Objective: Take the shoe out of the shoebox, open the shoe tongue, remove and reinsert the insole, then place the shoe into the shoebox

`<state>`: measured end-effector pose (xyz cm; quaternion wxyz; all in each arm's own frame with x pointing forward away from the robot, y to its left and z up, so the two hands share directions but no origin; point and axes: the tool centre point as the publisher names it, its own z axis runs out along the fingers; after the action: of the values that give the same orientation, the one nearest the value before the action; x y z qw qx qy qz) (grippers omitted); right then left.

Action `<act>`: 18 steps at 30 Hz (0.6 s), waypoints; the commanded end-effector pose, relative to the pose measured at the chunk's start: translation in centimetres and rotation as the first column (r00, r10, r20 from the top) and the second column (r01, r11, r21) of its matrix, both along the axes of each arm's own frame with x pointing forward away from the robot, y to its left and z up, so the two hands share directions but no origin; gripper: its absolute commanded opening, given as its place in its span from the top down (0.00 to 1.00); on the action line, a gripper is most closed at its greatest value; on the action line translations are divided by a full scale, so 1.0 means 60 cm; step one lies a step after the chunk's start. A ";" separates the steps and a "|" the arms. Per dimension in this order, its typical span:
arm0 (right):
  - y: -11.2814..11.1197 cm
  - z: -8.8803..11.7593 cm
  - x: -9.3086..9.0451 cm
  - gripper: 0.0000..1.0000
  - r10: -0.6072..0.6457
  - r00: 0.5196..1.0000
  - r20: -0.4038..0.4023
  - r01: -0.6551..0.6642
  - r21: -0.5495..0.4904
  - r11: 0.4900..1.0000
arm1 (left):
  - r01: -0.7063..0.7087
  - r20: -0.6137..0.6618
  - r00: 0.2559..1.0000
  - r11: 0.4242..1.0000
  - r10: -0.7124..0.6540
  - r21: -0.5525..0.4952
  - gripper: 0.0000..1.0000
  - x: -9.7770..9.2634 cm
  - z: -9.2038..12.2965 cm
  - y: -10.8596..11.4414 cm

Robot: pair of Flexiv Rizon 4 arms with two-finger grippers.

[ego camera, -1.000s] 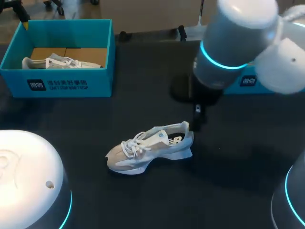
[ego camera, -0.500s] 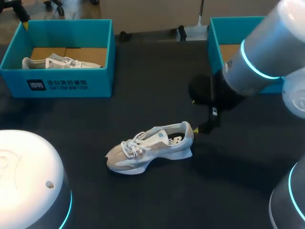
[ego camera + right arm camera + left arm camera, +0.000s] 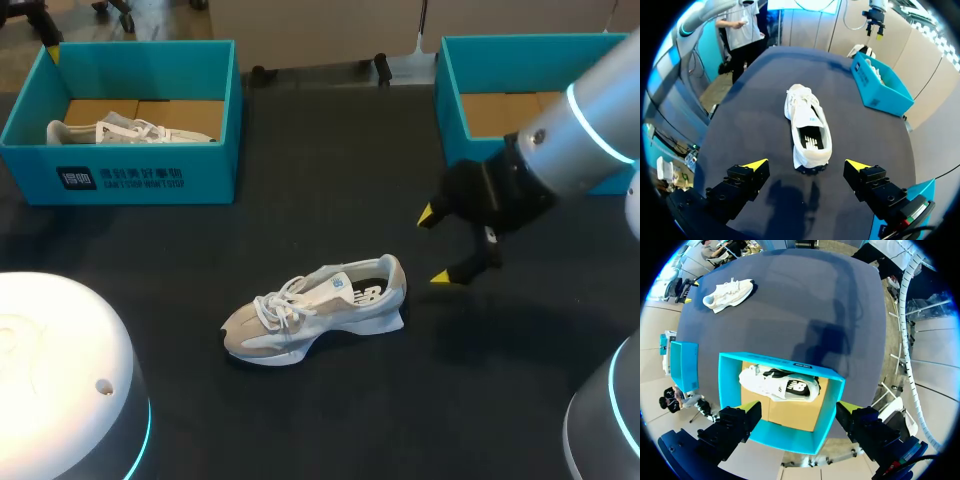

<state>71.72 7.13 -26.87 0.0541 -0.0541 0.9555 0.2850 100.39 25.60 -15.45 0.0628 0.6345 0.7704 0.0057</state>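
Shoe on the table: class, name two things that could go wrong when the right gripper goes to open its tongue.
The shoe lies loose on the table, so the open right gripper, off beyond its heel, might shove it instead of gripping. Its laces lie slack over the tongue; a finger could snag them.
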 end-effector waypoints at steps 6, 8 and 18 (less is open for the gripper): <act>-0.004 -0.054 0.005 0.00 0.025 0.999 -0.022 -0.019 0.235 0.972 | 0.000 0.000 1.000 1.000 0.000 0.004 0.00 -0.001 0.001 0.000; -0.004 -0.064 0.007 0.00 0.022 0.999 -0.023 -0.016 0.238 0.971 | 0.000 0.000 1.000 1.000 0.000 0.004 0.00 -0.001 0.001 0.000; -0.017 -0.103 0.018 0.00 -0.023 0.997 -0.070 0.043 0.290 0.956 | 0.000 0.000 1.000 1.000 0.000 0.004 0.00 -0.001 0.001 0.000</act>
<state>72.63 6.15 -32.22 0.0344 -0.0198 0.9145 0.4027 100.39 25.60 -15.45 0.0628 0.6345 0.7704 0.0058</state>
